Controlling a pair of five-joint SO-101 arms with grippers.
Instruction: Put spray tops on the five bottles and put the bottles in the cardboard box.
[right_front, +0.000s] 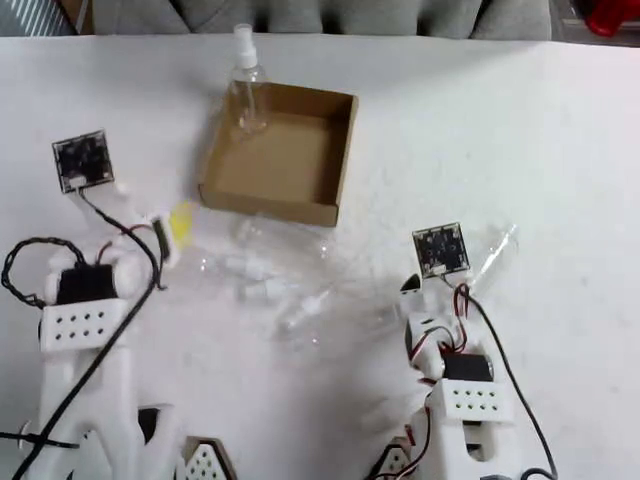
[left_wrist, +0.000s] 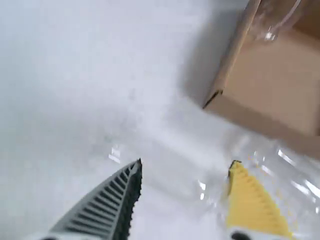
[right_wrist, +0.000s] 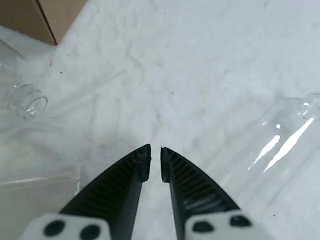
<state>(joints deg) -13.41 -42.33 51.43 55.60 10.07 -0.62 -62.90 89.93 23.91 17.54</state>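
Gaping wide over the white table (left_wrist: 75, 75), the left gripper (left_wrist: 186, 163) is holding nothing, a clear bottle (left_wrist: 282, 160) lying just beside its yellow jaw; the right gripper (right_wrist: 154, 148) is hovering almost closed, empty, between uncapped bottles (right_wrist: 272, 150). One spray-topped bottle (right_front: 245, 80) is standing upright in the cardboard box (right_front: 265, 205).

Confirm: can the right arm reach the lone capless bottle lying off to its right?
Probably yes. The bottle lies on bare table close beside the right gripper, nothing between them. The jaws are nearly closed, so they'd need opening first.
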